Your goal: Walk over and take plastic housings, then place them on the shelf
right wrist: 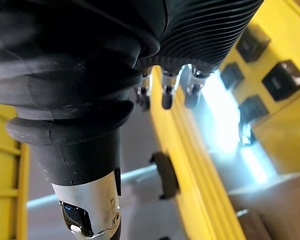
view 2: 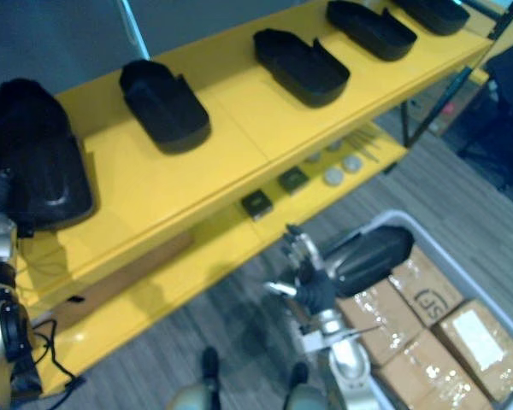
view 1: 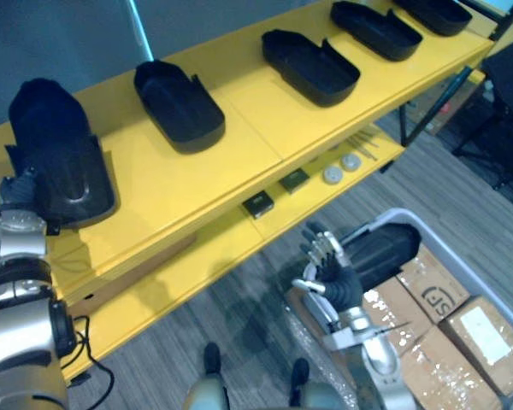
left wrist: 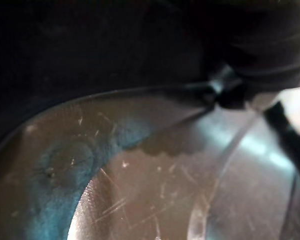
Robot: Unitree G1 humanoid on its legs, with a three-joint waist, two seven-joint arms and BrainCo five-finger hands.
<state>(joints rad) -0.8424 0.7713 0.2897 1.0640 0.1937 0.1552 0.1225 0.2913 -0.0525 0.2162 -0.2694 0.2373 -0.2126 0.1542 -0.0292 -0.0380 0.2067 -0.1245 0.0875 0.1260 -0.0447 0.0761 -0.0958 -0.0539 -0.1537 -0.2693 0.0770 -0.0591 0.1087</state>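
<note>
Several black plastic housings lie in a row on the yellow shelf's top board (view 1: 239, 149). The leftmost housing (view 1: 58, 154) is being set down on the board's left end, and my left hand (view 1: 19, 198) still holds its near side with its fingers hidden behind it. Its glossy dark surface (left wrist: 140, 165) is very close in the left wrist view. More housings (view 1: 179, 107) (view 1: 312, 67) (view 1: 376, 30) follow to the right. My right hand (view 1: 329, 269) hangs open and empty at the lower right, beside another housing (view 1: 389, 246) lying in a grey bin (view 1: 487, 278). Its straight fingers (right wrist: 167, 95) show in the right wrist view.
Taped cardboard boxes (view 1: 483, 337) fill the bin. The lower shelf board (view 1: 197, 256) carries two small black blocks (view 1: 258, 204) and round grey discs (view 1: 333, 174). A dark chair (view 1: 504, 94) stands at the far right on the grey floor.
</note>
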